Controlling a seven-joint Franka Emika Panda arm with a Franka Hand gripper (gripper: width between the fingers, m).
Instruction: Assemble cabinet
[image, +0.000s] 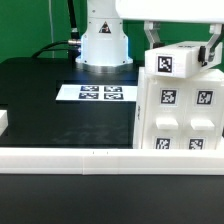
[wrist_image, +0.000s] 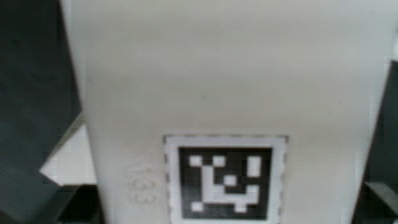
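There, the jaws clamped the small white tagged box on top of the large white tagged plastic cabinet (image: 180, 100) on the black worktop (image: 40, 100), between the flat marker board (image: 100, 93) and long white rail (image: 60, 158).

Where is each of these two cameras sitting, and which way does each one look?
Exterior view: off the arm, low at the table's edge, facing the arm's white base, the marker board and the cabinet; the tool sits over the cabinet.
Wrist view: on the wrist, close against the small white box.
Shared: the small box and its tags.
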